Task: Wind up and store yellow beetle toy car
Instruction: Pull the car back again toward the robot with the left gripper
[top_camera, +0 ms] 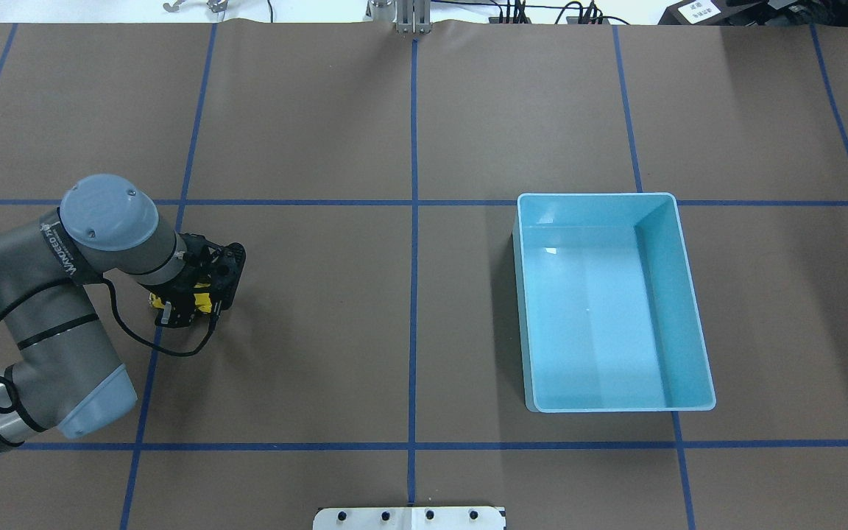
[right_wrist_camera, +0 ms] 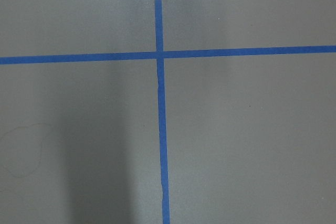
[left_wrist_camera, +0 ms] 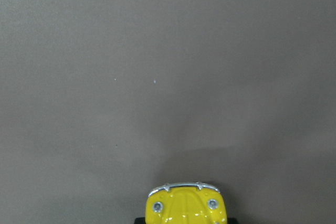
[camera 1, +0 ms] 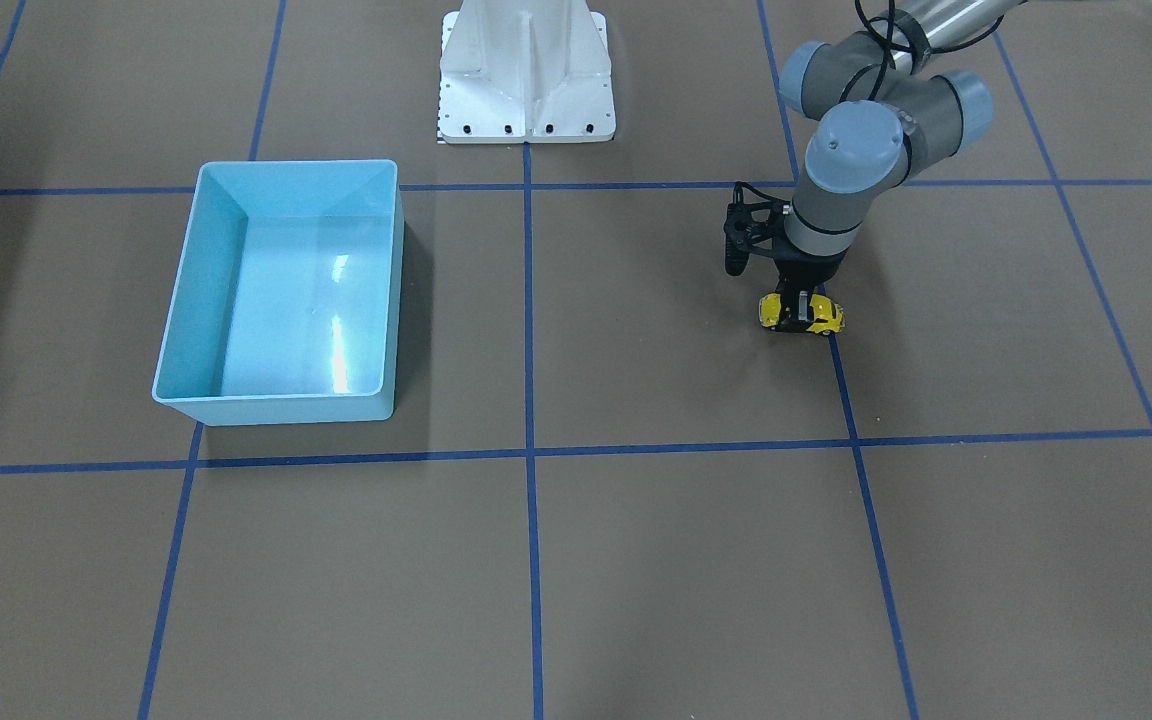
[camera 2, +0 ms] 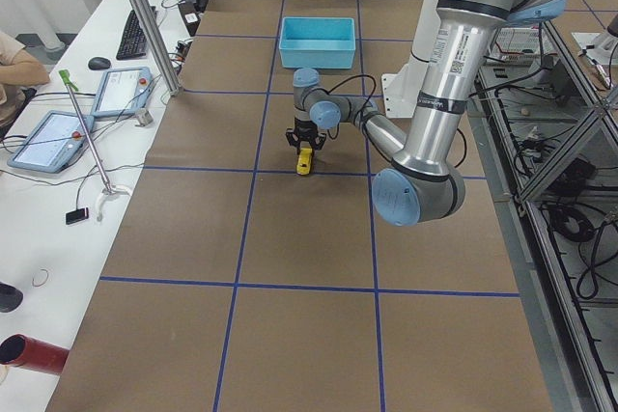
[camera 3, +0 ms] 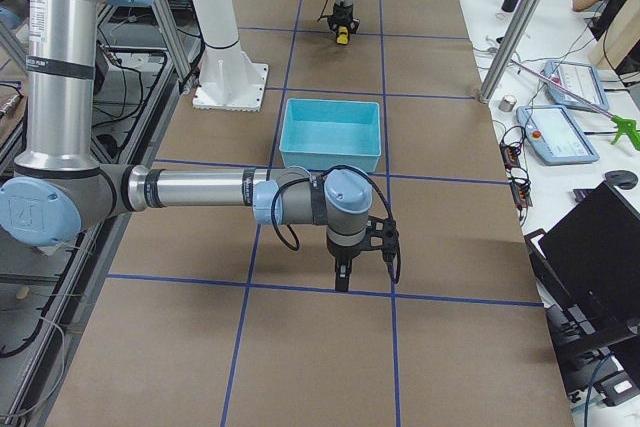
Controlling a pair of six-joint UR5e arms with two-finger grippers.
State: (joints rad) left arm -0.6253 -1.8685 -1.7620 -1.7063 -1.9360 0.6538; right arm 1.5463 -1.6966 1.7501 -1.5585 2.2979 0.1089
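One yellow beetle toy car (camera 1: 826,317) on its wheels on the table (camera 1: 636,330), across a blue tape line, well apart from the light blue bin (camera 1: 186,300) | left gripper (camera 1: 798,312) clamped over its middle | right gripper (camera 3: 343,279) points down; cannot tell jaws | surface: brown paper, blue tape grid | room: side desk with tablets (camera 2: 43,142)

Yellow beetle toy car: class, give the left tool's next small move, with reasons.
Probably drag the yellow car backward along the table to wind it: the left tool grips it, wheels down, and the blue bin is empty.
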